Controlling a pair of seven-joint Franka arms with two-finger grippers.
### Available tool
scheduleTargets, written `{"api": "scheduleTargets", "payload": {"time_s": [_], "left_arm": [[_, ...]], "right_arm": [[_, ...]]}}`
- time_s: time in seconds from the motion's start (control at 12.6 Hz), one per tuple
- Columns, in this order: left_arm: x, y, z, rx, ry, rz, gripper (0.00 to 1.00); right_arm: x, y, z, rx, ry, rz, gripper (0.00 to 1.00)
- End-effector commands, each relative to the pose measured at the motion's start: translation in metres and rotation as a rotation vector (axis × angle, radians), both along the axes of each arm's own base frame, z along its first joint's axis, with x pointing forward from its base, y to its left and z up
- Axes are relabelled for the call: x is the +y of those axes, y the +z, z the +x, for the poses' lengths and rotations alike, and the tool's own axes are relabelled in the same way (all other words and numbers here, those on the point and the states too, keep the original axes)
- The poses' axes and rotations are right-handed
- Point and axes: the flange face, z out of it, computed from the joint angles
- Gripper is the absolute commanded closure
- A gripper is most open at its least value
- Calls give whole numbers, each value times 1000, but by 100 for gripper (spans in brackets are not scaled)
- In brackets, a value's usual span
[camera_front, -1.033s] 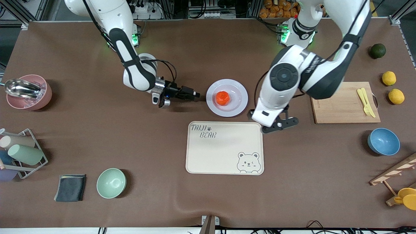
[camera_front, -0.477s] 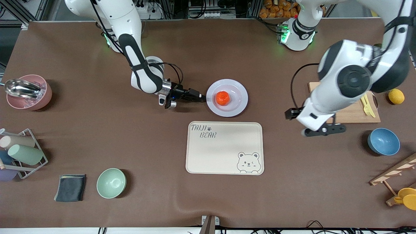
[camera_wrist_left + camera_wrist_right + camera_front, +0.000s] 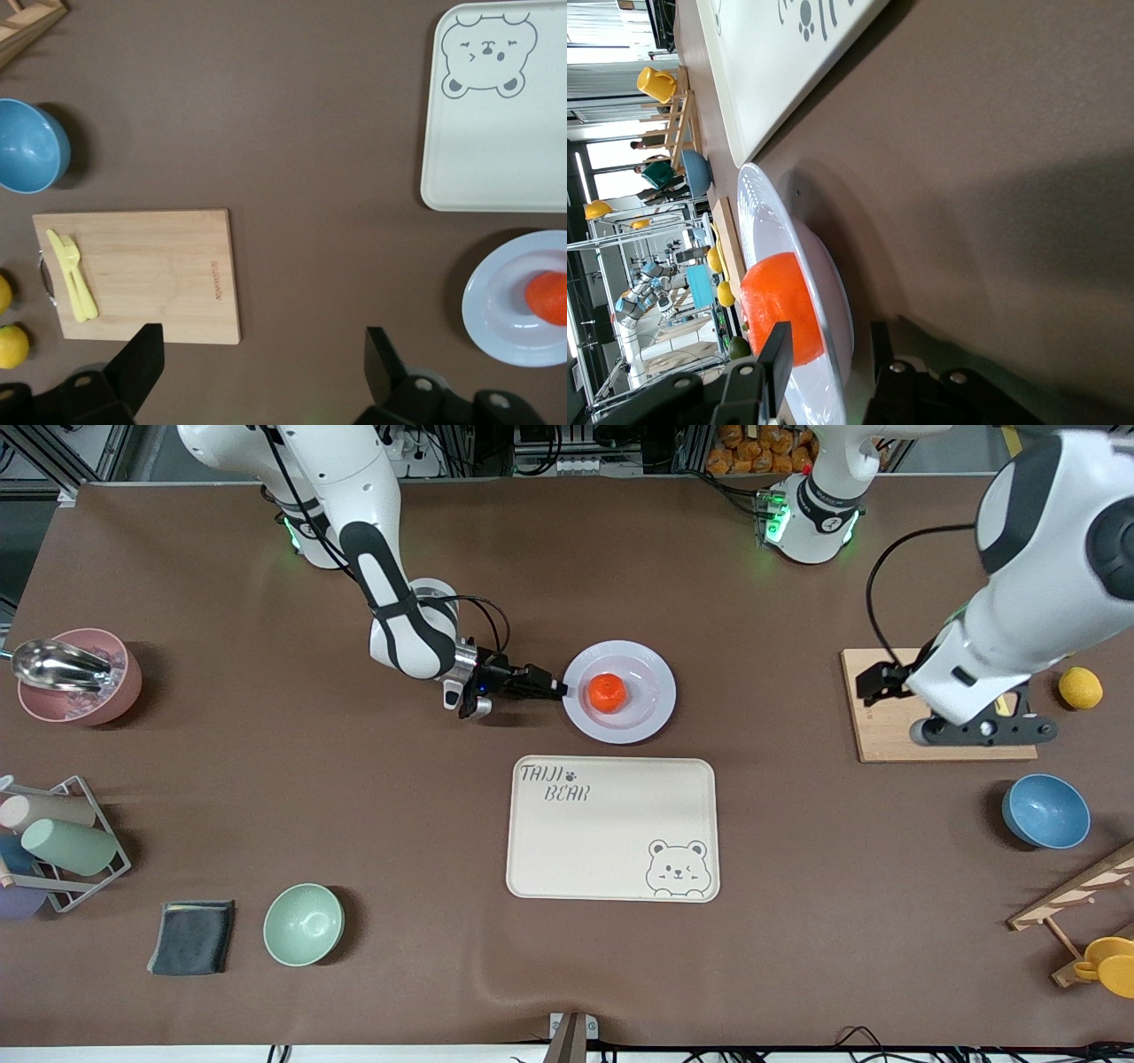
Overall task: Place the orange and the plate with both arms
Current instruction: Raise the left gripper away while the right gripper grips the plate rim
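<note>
The pale plate point(image 3: 651, 700) lies mid-table with the orange point(image 3: 607, 692) in its well. My right gripper point(image 3: 558, 687) is low at the plate's rim on the right arm's side, still open. In the right wrist view one finger point(image 3: 780, 345) stands over the plate point(image 3: 766, 212) rim near the orange point(image 3: 771, 301), the other finger under it, with gaps on both sides. My left gripper point(image 3: 983, 731) hangs open and empty over the wooden cutting board point(image 3: 886, 717). The left wrist view shows the left gripper point(image 3: 263, 341), the plate point(image 3: 496, 310) and the orange point(image 3: 549, 297).
A cream bear tray point(image 3: 611, 841) lies just nearer the camera than the plate. A yellow fork lies on the board, with a lemon point(image 3: 1081, 687) and blue bowl point(image 3: 1045, 810) nearby. Green bowl point(image 3: 303, 924), grey cloth point(image 3: 192, 936), cup rack point(image 3: 62, 841) and pink bowl point(image 3: 78, 676) sit toward the right arm's end.
The left arm swung away from the plate to over the cutting board. The right gripper slid forward onto the plate's rim and its fingers narrowed.
</note>
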Motion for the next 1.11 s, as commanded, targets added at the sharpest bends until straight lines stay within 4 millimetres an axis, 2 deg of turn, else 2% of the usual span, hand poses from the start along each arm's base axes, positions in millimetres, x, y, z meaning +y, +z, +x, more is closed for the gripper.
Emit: {"api": "scheduleTargets", "payload": {"time_s": [0.0,0.08,0.16,0.24,0.32,0.64,0.79,0.87,1.03], "left_arm": [[12,33,-27,-20,-28,-18,0],[11,39,-32,-19,-45,-18,0],[12,44,-37,-10,-83,-20,0],[15,48,-41,2,-106,-20,0],[22,52,-43,0,-112,-22,0],[46,59,-43,9,-20,-101,0],[38,62,-45,3,-27,-71,0],[40,71,-45,-16,-28,-66,0],[46,76,-44,-27,-28,-67,0]], "right_arm": [[19,-1,-10,-21,-16,17,67],[20,-1,-10,-21,-23,18,68],[20,-2,-11,-19,-22,16,74],[21,-2,-13,-29,-15,13,91],[20,-3,-13,-45,-11,3,100],[22,6,-8,-41,-54,23,100],[25,15,-6,-42,-75,43,100],[28,22,-3,-36,-106,65,100],[33,43,2,-5,-136,108,100]]}}
